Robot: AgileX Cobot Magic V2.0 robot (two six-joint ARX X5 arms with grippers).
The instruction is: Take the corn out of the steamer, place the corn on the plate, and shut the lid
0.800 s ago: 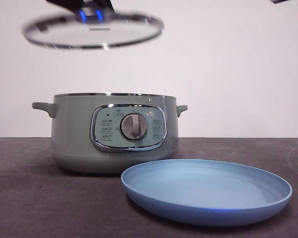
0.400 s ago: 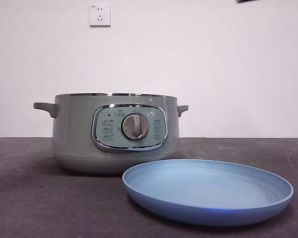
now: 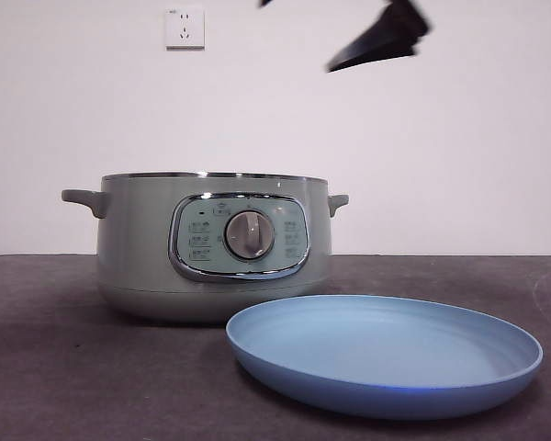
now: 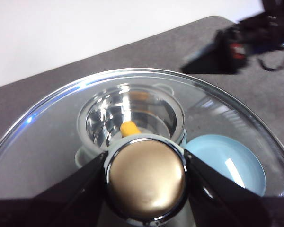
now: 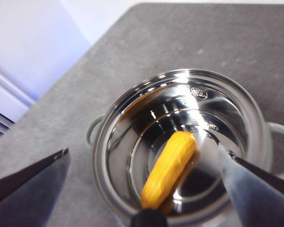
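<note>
Left gripper [image 4: 146, 182] clamped on lid [image 4: 52, 142] knob, held above steamer [image 3: 211, 248]. Right gripper [image 5: 146, 189] wide over corn [image 5: 169, 169]. Corn still inside, plate [image 3: 386, 381] bare, closing left.

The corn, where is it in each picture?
Front view: not visible; the steamer wall hides it.
Left wrist view: a yellow bit of the corn seen through the held lid, inside the pot.
Right wrist view: the whole cob, inside, mid-picture.
Shared landmark: the steamer.
</note>
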